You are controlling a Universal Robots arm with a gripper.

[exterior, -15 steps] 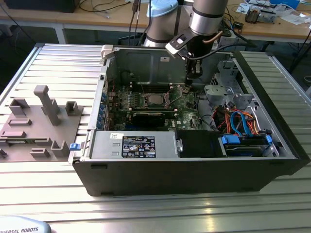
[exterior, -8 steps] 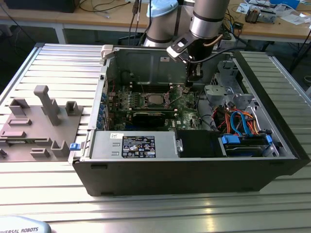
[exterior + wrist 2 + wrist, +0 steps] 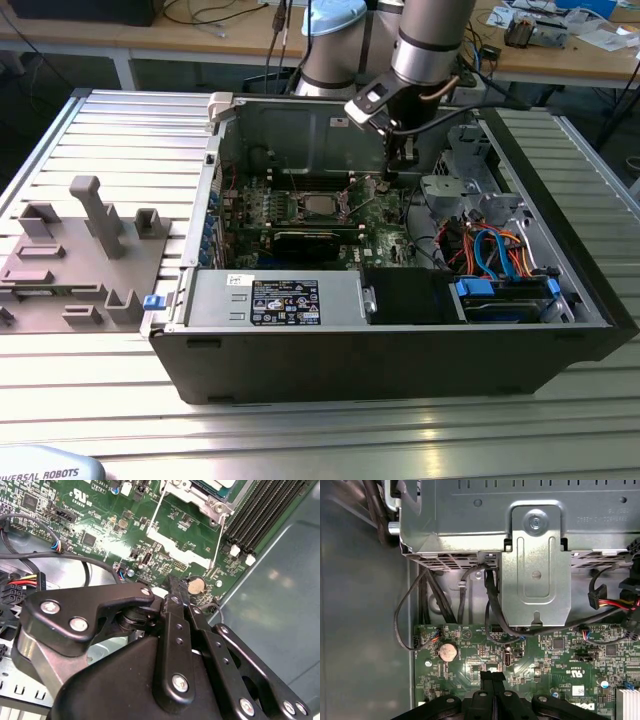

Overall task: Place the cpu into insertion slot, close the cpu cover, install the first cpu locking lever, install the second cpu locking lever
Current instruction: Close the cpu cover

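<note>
The cpu [image 3: 320, 207] is a small grey square lying in the socket in the middle of the green motherboard [image 3: 300, 235]. In the second wrist view the silvery cpu cover [image 3: 192, 496] lies around it at the socket's corner, and two thin wire levers [image 3: 154, 516] run alongside. I cannot tell whether they are latched. My gripper [image 3: 389, 182] hangs inside the case just to the exterior view's right of the socket. Its black fingers [image 3: 489, 679] are pressed together with nothing between them, close above the board near a coin battery [image 3: 447, 652]. The gripper [image 3: 172, 582] points almost straight down at the board.
The open black computer case [image 3: 400, 370] lies on a slatted metal table. Memory slots [image 3: 260, 507] run beside the socket. A metal drive cage [image 3: 535, 570] and loose cables [image 3: 490, 610] sit near my gripper. Grey fixture blocks [image 3: 90, 250] stand at the exterior view's left.
</note>
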